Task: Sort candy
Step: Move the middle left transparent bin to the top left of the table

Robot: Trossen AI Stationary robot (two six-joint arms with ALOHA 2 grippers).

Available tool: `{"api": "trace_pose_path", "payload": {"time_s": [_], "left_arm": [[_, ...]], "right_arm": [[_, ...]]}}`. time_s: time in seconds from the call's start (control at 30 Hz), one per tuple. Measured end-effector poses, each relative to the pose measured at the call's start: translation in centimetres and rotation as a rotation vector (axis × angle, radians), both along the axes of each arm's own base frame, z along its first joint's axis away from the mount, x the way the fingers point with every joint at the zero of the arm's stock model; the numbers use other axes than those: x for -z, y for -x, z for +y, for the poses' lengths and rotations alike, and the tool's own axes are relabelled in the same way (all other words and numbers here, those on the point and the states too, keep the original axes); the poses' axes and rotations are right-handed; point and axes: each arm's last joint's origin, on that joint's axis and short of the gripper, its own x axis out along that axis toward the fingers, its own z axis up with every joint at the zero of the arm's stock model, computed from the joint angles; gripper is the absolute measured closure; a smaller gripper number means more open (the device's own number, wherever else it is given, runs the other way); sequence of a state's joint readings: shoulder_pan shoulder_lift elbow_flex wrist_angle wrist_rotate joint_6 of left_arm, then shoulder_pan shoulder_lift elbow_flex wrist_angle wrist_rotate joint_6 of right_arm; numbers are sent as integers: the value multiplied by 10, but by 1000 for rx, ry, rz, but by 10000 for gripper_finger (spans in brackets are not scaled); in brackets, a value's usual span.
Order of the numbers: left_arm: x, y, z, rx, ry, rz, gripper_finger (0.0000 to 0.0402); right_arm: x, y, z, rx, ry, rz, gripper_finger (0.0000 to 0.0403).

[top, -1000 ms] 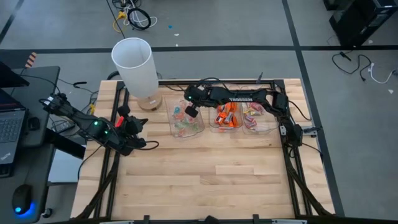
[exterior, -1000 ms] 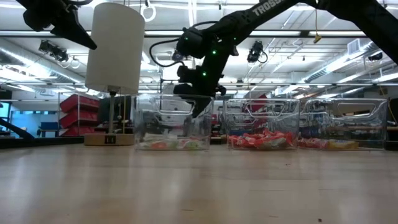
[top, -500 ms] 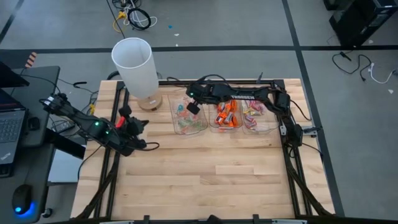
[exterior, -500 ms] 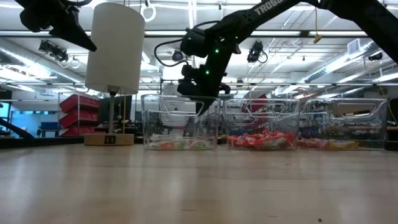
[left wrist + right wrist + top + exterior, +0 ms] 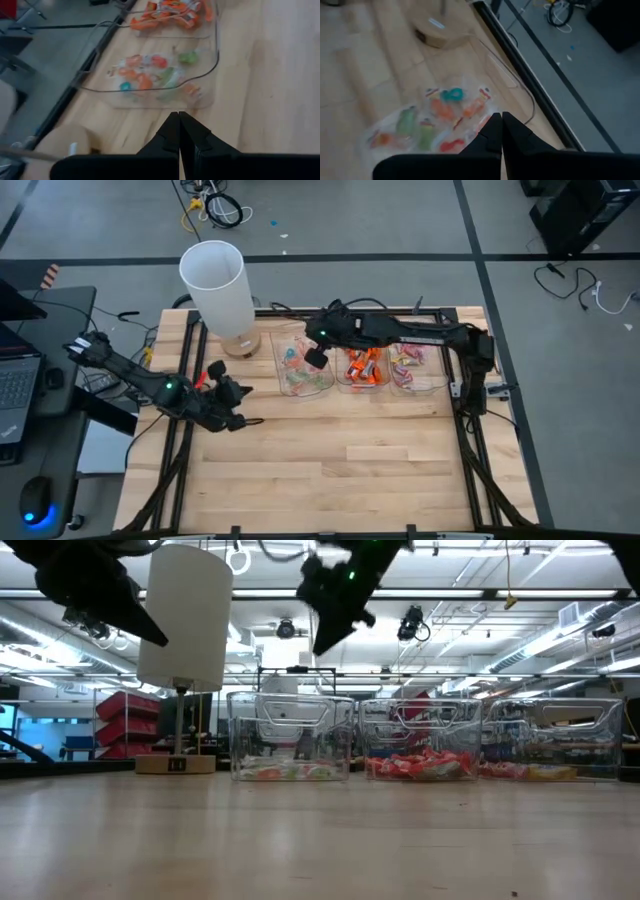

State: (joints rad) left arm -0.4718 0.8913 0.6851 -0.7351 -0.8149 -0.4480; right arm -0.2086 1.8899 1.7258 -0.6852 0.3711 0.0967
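Clear plastic trays hold all the candy we can find.
From above, we see the right gripper [image 5: 315, 358] over the left tray [image 5: 322, 387], the left gripper [image 5: 235, 395] above bare table [image 5: 350, 470] beside a lamp [image 5: 215, 285]. At table level, candy [image 5: 285, 772] lies on the tray floors. Both wrist views show fingers pressed together, empty. We judge sorting nearly done; next would call for finding any stray sweet.

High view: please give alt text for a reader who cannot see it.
Three clear trays of sorted candy line the table's far edge, the right gripper, shut, above the leftmost. The left gripper, also shut, is near the table's left edge, by a white lamp.
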Motion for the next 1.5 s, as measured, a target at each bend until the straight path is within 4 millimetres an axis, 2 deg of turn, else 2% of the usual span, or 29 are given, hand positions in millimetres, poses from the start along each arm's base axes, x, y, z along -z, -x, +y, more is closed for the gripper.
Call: {"api": "trace_pose_path", "payload": {"time_s": [0.13,0.37,0.57,0.77,0.93,1.13,1.3,1.5], "left_arm": [[9,-11,4,22,49,-56,401],[18,-23,24,-12,125,-117,402],[32,-23,49,-150,138,-109,402],[39,-36,82,-197,147,-122,402],[55,-47,105,-241,178,-57,402],[74,-54,118,-289,185,26,402],[80,-64,126,-257,185,-2,402],[83,-68,139,-266,145,-23,402]], "right_arm": [[-24,19,21,-47,1,15,403],[-65,64,55,-116,-40,31,403],[-95,98,80,-157,-56,-21,403],[-111,114,93,-200,-40,-79,403],[-107,115,98,-205,-28,-64,403],[-81,112,99,-183,-51,13,403],[-60,111,95,-140,-70,67,403],[-47,110,92,-120,-75,85,403]]}}
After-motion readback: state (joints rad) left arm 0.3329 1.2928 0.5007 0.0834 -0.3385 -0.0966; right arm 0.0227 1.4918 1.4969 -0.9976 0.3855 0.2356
